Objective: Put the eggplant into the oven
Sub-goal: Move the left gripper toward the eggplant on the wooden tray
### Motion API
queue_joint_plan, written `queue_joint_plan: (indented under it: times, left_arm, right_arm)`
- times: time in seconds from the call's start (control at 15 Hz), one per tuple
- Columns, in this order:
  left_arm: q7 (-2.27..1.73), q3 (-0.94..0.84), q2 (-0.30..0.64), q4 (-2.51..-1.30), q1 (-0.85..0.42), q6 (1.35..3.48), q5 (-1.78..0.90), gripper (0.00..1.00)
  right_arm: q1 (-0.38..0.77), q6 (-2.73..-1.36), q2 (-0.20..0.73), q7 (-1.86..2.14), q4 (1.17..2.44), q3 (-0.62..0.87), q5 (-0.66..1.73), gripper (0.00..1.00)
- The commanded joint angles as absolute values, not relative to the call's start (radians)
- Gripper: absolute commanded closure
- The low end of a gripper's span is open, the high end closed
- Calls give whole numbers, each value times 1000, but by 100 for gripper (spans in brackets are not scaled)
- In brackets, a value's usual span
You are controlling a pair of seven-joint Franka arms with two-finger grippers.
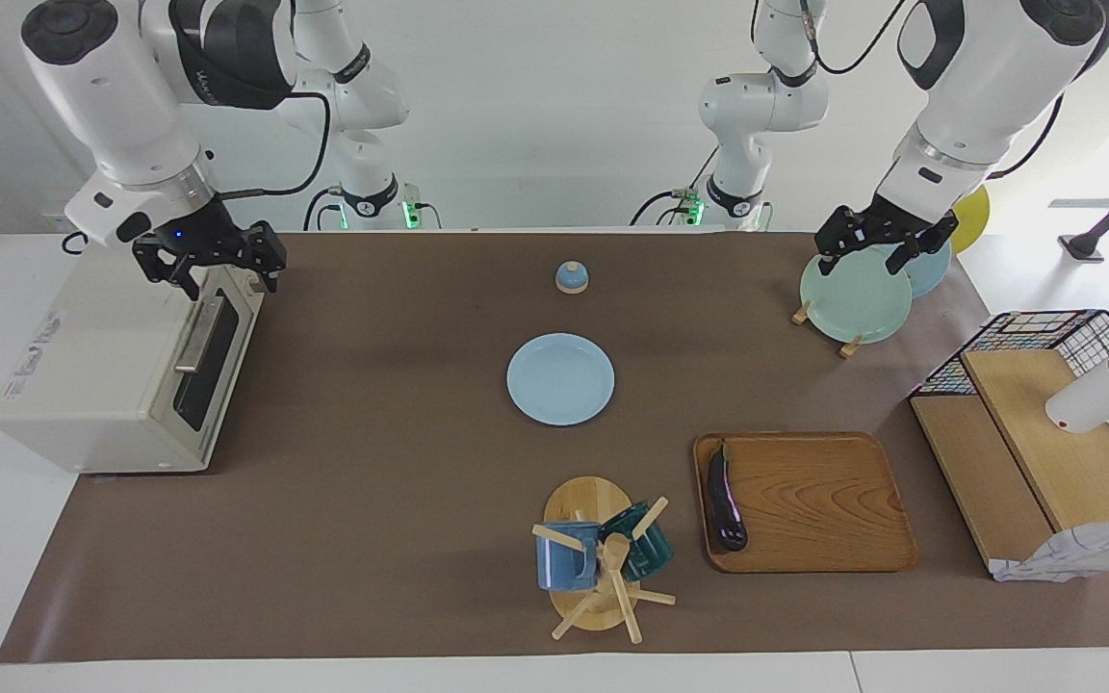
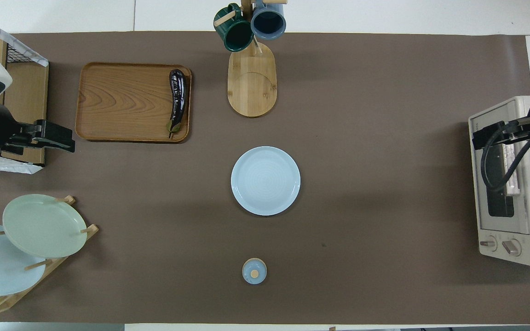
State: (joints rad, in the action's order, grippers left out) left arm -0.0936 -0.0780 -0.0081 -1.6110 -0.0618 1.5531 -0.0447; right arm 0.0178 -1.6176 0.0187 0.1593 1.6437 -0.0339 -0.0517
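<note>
Oven (image 1: 121,375) sits at the right arm's end of the table, door shut, its bar handle (image 1: 196,334) turned toward the table's middle. Nothing goes in until that door drops. Wooden tray (image 1: 834,491) lies toward the left arm's end, far out from the robots, and the eggplant (image 1: 725,496) rests along the tray's edge on the side toward the mug tree (image 1: 598,558), lengthwise, stem tip toward the robots, untouched. Blue plate (image 1: 560,378) sits in the middle of the mat, and a small lidded pot (image 1: 571,277) closer to the robots. My right gripper (image 1: 218,265) hovers over the oven's top front edge, just above the handle, fingers apart and empty. My left gripper (image 1: 877,245) hangs between the plate (image 1: 855,295) rack and the tray, fingers also apart, holding nothing; I read it as waiting. Risks as I judge them: the right fingers could slip off the bar and drag the light oven instead of swinging the door. A glossy, slim eggplant could roll or squirt out of a pinch taken off-centre, and lying tight to the tray's rim leaves one finger little room. The left arm's reach could also clip the plate rack on leaving, or brush the mug tree near the tray.
</note>
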Motion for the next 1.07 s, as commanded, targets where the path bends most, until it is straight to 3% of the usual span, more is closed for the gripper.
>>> queue_joint_plan:
  times: [0.0, 0.6, 0.67, 0.8, 0.93, 1.0]
  left_arm:
    - [-106, -75, -34, -1643, -66, 1575, -26, 0]
    - [-107, -75, -31, -1643, -66, 1617, -29, 0]
    - [-109, -75, -25, -1643, -64, 1644, -34, 0]
    - [-109, -75, 0, -1643, -77, 1672, -34, 0]
    - [-112, -78, 47, -1643, -84, 1727, -50, 0]
    - [-113, -78, 87, -1638, -101, 1756, -66, 0]
  right_arm:
    - [9, -1608, 2, 179, 1657, -31, -25, 0]
    - [5, -1623, -11, 202, 1684, -31, -25, 1]
    - [0, -1623, -15, 225, 1701, -31, -26, 32]
    - [-17, -1643, -31, 283, 1742, -34, -25, 78]
    - [-66, -1718, -69, 349, 1834, -34, -25, 100]
    - [-89, -1735, -83, 373, 1867, -34, -23, 100]
